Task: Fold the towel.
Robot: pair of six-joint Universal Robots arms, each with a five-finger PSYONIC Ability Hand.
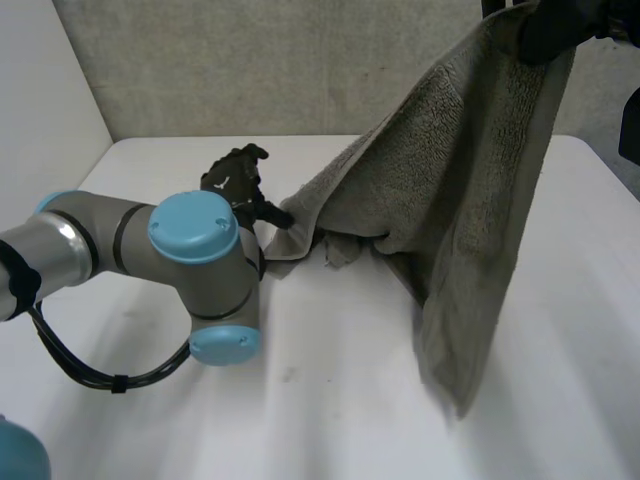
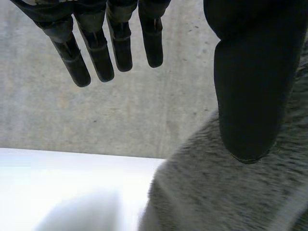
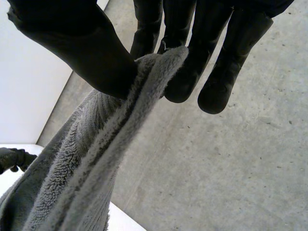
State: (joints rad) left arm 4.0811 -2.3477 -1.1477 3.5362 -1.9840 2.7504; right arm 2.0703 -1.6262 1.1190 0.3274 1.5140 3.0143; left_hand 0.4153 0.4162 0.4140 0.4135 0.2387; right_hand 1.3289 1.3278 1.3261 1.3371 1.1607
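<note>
The grey terry towel (image 1: 470,200) hangs from the right hand (image 1: 555,25), which is raised above the white table (image 1: 350,420) at about 1 o'clock from the table's middle. In the right wrist view the thumb (image 3: 82,43) and the fingers (image 3: 185,72) press a folded edge of the cloth between them, so this hand is pinching the towel at its upper edge. From that grip the towel falls in a broad sheet. One loose corner dangles toward 6 o'clock and ends just over the tabletop. The other side slopes down toward 9 o'clock and bunches where it meets the table near the middle. The left hand (image 1: 235,180) sits at that low, bunched end, at 9 o'clock from the towel's resting corner, and one dark digit touches the cloth there. In the left wrist view its fingers (image 2: 98,57) are straight and spread, clear of the fabric, and the thumb (image 2: 250,86) lies against the towel's pile without closing on it, so this hand is relaxed and not grasping. The left arm (image 1: 150,250) with its light-blue caps crosses the table's near side at 8 o'clock. A grey concrete wall (image 1: 250,60) stands behind the table at 12 o'clock.
</note>
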